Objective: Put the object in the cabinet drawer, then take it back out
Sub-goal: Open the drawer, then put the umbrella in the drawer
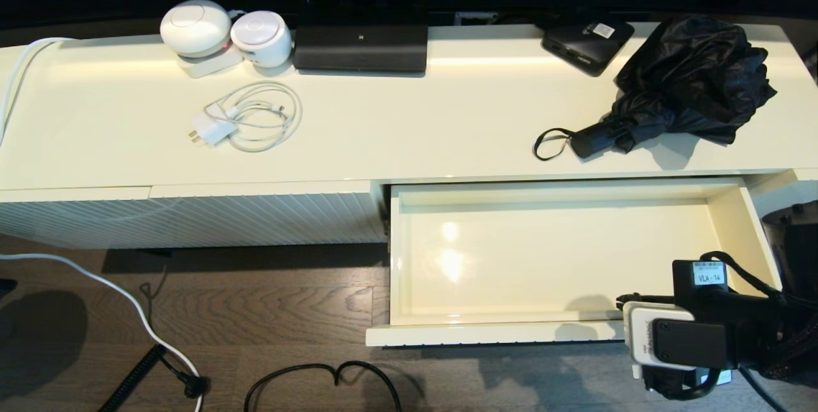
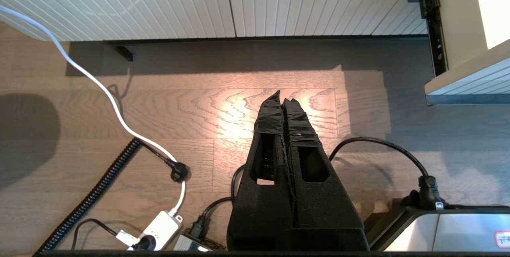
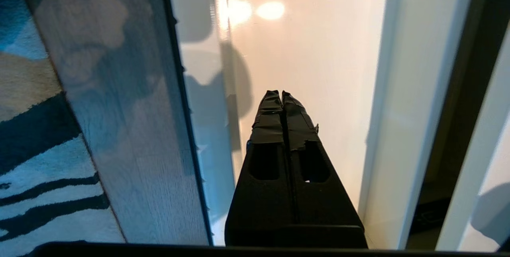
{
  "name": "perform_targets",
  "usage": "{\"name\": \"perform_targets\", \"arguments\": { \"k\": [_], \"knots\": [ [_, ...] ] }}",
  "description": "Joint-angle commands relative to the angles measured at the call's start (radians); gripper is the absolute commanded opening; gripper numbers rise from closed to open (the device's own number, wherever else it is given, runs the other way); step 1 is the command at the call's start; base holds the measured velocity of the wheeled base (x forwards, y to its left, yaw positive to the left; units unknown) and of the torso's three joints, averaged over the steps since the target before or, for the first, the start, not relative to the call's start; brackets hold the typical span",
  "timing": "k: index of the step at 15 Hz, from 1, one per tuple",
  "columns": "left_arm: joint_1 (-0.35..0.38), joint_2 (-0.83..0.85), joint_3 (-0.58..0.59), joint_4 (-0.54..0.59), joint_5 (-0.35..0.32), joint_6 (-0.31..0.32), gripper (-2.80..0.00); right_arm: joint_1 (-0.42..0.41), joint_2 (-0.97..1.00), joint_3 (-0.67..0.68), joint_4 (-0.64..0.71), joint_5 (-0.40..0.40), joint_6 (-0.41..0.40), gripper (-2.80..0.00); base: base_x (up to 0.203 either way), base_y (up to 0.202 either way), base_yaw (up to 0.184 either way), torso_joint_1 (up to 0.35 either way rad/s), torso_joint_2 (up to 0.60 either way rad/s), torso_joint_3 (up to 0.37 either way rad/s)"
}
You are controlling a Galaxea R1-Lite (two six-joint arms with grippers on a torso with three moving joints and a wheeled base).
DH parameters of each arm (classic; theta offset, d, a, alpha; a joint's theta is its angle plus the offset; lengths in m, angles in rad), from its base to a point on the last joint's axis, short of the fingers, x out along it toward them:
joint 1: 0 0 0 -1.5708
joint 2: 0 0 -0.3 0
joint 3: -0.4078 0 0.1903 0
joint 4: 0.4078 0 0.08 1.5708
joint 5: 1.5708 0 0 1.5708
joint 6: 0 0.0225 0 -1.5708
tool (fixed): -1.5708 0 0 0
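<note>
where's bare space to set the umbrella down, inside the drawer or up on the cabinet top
The open drawer is bare from wall to wall, the roomiest spot. On the cabinet top, a wide patch lies free between the coiled charger cable and the umbrella. The back edge is crowded: two white round devices, black soundbar, black box.

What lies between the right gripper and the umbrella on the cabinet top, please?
In the head view, only the open drawer's bare glossy interior and the cabinet top's front edge separate the right gripper from the umbrella.
</note>
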Motion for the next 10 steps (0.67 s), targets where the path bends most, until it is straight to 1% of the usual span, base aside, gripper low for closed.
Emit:
{"name": "perform_targets", "arguments": {
  "k": [1,4,5,7,8,9,10],
  "knots": [
    [0.0,-0.002,0.001,0.0,0.0,-0.001,-2.8,0.002,-0.021,-0.029,-0.008,-0.001,0.018,-2.8,0.0,0.0,0.0,0.0,0.0,0.0],
    [0.0,-0.002,0.001,0.0,0.0,-0.001,-2.8,0.011,-0.019,-0.145,0.002,-0.003,0.111,-2.8,0.0,0.0,0.0,0.0,0.0,0.0],
    [0.0,-0.002,0.001,0.0,0.0,-0.001,-2.8,0.011,-0.017,-0.194,0.03,-0.004,0.137,-2.8,0.0,0.0,0.0,0.0,0.0,0.0],
    [0.001,-0.002,0.001,0.0,0.0,-0.001,-2.8,0.009,-0.028,-0.29,0.164,-0.004,0.16,-2.8,0.0,0.0,0.0,0.0,0.0,0.0],
    [0.0,-0.002,0.001,0.0,0.0,-0.001,-2.8,0.006,-0.037,-0.327,0.204,-0.005,0.167,-2.8,0.0,0.0,0.0,0.0,0.0,0.0],
    [0.0,-0.002,-0.001,0.0,0.0,-0.001,-2.8,0.002,-0.037,-0.36,0.217,-0.005,0.189,-2.8,0.0,0.0,0.0,0.0,0.0,0.0],
    [0.0,-0.002,0.0,0.0,0.0,-0.001,-2.8,-0.006,-0.027,-0.401,0.223,-0.005,0.233,-2.8,0.0,0.0,0.0,0.0,0.0,0.0]
  ]
}}
